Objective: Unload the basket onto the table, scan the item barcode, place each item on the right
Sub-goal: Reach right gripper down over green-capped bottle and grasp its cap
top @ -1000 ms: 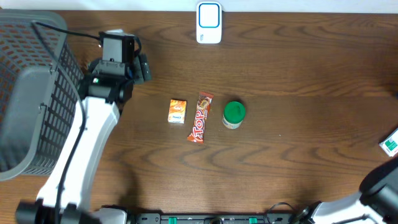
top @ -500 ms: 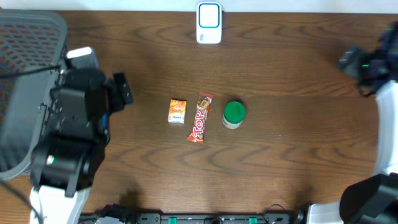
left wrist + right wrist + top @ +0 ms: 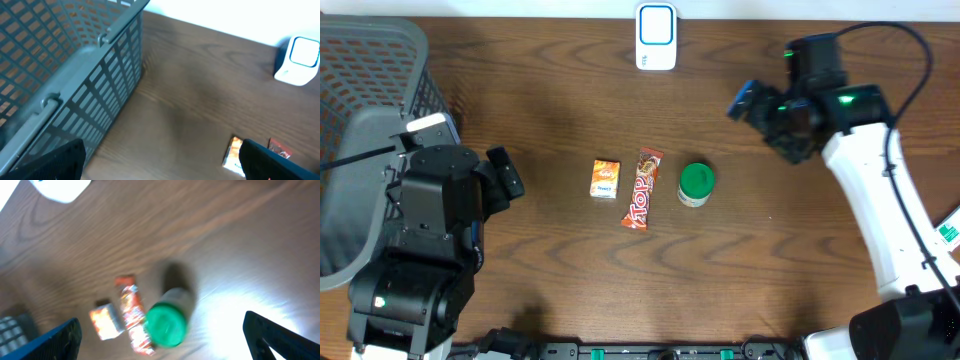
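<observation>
In front of the scanner [image 3: 656,37], candy bar [image 3: 641,188] lies flat between box [image 3: 605,179] and bottle [image 3: 696,184], long axis pointing roughly at it; left gripper [image 3: 160,162] and right gripper [image 3: 165,340] jaws wide, empty.

An orange box [image 3: 605,179], a candy bar [image 3: 641,188] and a green-capped jar [image 3: 696,184] lie in a tight row mid-tabletop [image 3: 800,250], with narrow gaps between them. Bare wood surrounds the row. The grey basket [image 3: 370,70] blocks the left edge. The white scanner [image 3: 656,36] stands well apart at the far edge.
</observation>
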Motion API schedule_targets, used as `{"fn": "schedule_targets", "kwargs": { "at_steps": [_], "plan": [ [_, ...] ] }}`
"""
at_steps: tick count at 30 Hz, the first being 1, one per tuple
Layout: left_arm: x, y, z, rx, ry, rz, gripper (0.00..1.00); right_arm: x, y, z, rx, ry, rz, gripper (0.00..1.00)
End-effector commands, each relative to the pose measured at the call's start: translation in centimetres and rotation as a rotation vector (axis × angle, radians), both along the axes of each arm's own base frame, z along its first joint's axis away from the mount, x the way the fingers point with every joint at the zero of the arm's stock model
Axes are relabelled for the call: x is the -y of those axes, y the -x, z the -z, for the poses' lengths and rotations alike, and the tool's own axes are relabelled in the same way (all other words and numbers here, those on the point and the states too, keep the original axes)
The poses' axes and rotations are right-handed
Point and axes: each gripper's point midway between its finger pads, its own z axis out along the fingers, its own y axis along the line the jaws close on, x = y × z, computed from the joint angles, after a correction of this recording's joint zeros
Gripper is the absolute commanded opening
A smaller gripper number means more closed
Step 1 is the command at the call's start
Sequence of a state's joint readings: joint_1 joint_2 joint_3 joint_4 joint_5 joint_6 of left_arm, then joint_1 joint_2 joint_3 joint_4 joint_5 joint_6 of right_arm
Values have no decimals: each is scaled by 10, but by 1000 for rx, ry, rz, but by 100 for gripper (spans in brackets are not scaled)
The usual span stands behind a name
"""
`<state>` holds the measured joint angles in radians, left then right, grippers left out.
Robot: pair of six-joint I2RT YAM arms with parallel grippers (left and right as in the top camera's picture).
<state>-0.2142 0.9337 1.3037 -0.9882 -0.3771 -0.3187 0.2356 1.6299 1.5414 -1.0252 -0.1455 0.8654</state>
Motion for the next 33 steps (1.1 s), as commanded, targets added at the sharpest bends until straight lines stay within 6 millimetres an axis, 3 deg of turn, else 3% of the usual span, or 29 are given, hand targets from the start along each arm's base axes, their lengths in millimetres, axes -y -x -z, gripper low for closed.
{"fn": "schedule_targets", "kwargs": {
  "at_steps": [1, 5, 10, 15, 19, 26, 33],
  "plan": [
    [-3, 3, -1, -3, 2, -24, 98, -28, 9, 10, -83, -66, 169, 96],
    [-4, 4, 1, -13, 0, -25, 98, -57, 19, 25, -153, -87, 227, 96],
    [-4, 7, 4, -30, -4, -24, 98, -76, 24, 71, -301, -80, 258, 95],
    [-5, 11, 10, -62, -11, -24, 98, -81, 27, 114, -419, -53, 258, 95],
    [-5, 11, 11, -67, -13, -24, 98, -84, 32, 127, -463, -42, 257, 95],
    [-5, 11, 11, -69, -13, -24, 98, -84, 32, 129, -461, -26, 217, 96],
    [-5, 11, 11, -69, -13, -24, 98, -82, 22, 84, -409, -10, 175, 96]
  ]
}}
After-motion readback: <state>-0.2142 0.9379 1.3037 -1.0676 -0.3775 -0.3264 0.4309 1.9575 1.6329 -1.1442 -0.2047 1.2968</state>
